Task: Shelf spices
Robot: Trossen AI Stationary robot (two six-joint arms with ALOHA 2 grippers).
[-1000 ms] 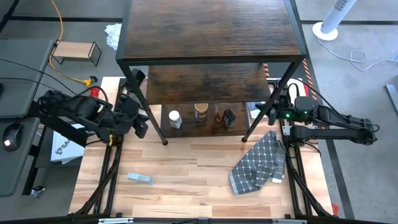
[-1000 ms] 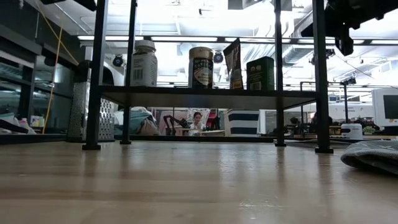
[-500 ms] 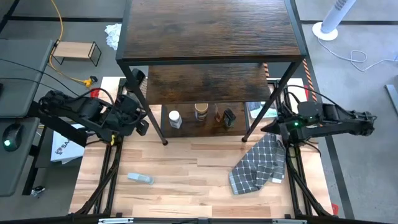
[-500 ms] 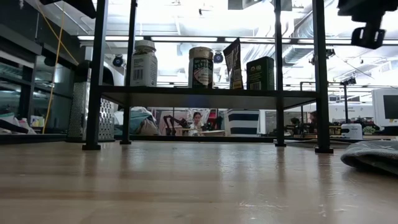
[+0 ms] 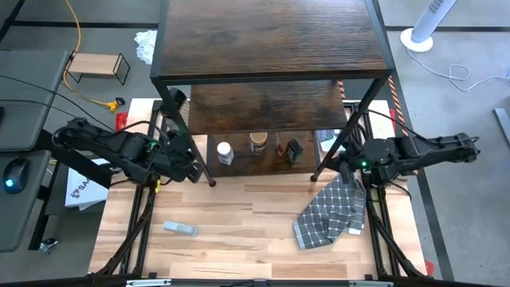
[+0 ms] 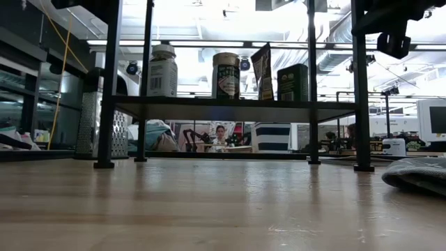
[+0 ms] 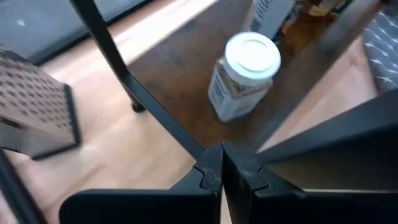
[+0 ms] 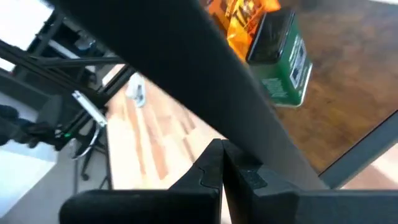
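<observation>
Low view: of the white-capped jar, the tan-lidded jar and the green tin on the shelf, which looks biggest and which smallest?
1. White-capped jar, tallest and widest.
2. Tan-lidded jar, slightly shorter.
3. Green tin, shortest.
The gaps are small, and all three stand in one row on the same shelf board, so distance hardly skews it.

Two dark jointed arms, black cables along links, green light on right wrist.
</observation>
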